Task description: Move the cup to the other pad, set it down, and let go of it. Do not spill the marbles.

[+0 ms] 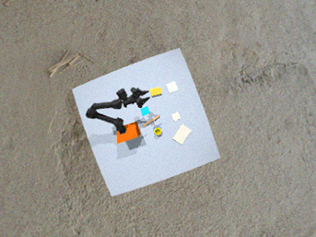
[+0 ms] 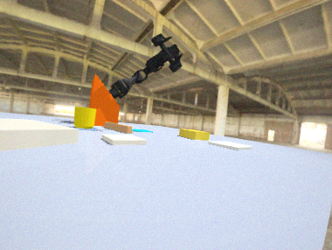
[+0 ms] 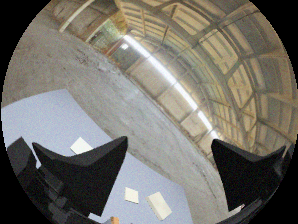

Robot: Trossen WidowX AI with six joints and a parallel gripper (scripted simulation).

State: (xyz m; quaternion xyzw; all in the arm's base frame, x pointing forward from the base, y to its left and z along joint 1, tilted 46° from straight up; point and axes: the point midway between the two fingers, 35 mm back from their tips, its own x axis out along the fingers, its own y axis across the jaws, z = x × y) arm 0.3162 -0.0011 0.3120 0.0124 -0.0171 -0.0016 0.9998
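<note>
Cup [image 1: 157,131], small and yellow, stands upright on the pale blue board [image 1: 116,177], its mouth facing straight up, so we see its long axis as vertical; from the side [image 2: 85,117] it looks like a squat yellow block. We cannot make out the marbles for certain, only a dark spot in its opening. Taking the top view as a clock face on the board's middle, we place it just past centre toward 4 o'clock, beside the lower end of a brown stick [image 1: 151,121] that runs diagonally toward 1 o'clock. A cyan pad [image 1: 145,110] lies flat near 12 o'clock, close to the stick's upper half. A large cream slab [image 1: 182,133] sits at 3 o'clock. The orange wedge [image 1: 128,133] sits toward 8 o'clock beside the arm. We see the gripper [image 1: 142,96] raised well above the board at about 11 o'clock, its jaws wide apart with nothing between them; its fingers frame open air.
</note>
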